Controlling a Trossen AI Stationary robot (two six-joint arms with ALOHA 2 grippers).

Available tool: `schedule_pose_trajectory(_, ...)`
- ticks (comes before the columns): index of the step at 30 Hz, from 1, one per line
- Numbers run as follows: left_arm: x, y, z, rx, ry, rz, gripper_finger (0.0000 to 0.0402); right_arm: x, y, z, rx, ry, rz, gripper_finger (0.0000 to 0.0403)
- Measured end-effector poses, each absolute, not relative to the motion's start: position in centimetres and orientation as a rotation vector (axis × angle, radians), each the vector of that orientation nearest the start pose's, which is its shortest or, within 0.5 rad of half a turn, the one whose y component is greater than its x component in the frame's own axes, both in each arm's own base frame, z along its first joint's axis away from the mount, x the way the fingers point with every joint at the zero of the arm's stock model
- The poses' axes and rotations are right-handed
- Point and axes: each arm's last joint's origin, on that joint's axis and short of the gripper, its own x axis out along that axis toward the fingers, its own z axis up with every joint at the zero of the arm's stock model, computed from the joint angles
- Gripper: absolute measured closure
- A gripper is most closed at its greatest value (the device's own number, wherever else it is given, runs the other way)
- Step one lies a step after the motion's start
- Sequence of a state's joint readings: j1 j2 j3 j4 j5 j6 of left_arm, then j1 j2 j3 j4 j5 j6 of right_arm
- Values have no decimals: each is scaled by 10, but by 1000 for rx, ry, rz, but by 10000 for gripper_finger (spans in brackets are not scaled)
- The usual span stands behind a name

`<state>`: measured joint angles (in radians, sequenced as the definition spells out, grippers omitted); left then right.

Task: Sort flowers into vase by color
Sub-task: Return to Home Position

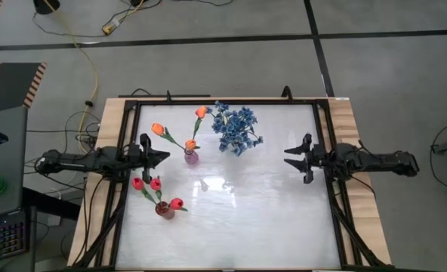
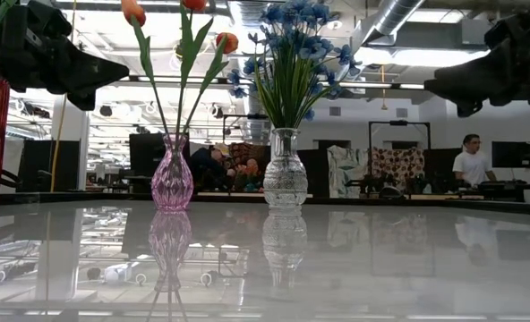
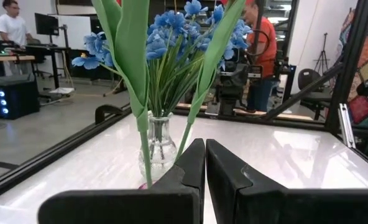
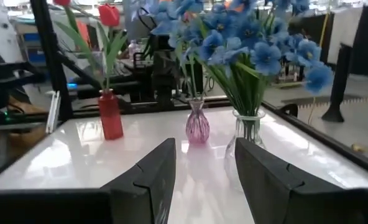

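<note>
From above, orange tulips (image 1: 158, 129), red tulips (image 1: 138, 183) and blue sprigs (image 1: 235, 127) are seen in separate vases (image 1: 191, 157), between the left gripper (image 1: 165, 156) and the right gripper (image 1: 287, 157). At table level, the stems (image 2: 183, 89) are judged light and bendy, best pinched gently mid-stem. In the wrist views, the left fingers (image 3: 187, 168) are seen closed on nothing and the right fingers (image 4: 153, 174) partly open.

Three orange tulips (image 1: 158, 129) stand in a small purple vase (image 1: 191, 157) at the upper centre of the high view, their green stems fanning well apart. Just right of them, a dense bunch of blue blossoms (image 1: 236, 128) fills a clear glass vase (image 2: 286, 170). Toward the lower left, three red tulips (image 1: 155, 183) splay from a red vase (image 1: 164, 209). All three vases stand upright.
</note>
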<state>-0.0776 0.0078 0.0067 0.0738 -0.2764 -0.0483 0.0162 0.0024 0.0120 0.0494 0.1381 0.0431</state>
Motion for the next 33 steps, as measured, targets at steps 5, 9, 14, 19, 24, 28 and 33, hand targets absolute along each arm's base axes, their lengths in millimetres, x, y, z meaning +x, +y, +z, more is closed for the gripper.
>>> schedule_pose_trajectory(5,97,0,172,-40,-73,198,401,97,-5,171,-2,-40,-147,211)
schedule_pose_trajectory(9,97,0,172,4,-67,199,401,97,-8,170,-65,-26,-162,211)
schedule_pose_trajectory(14,97,0,172,73,-60,201,401,97,-11,170,-76,-21,-196,211)
schedule_pose_trajectory(19,97,0,172,116,-55,202,401,96,-11,169,-76,-19,-202,211)
schedule_pose_trajectory(24,97,0,172,166,-50,202,401,96,-11,169,-78,-18,-201,211)
schedule_pose_trajectory(28,97,0,172,198,-47,202,401,96,-11,169,-79,-17,-201,211)
schedule_pose_trajectory(33,97,0,172,215,-45,202,401,96,-11,169,-79,-18,-202,211)
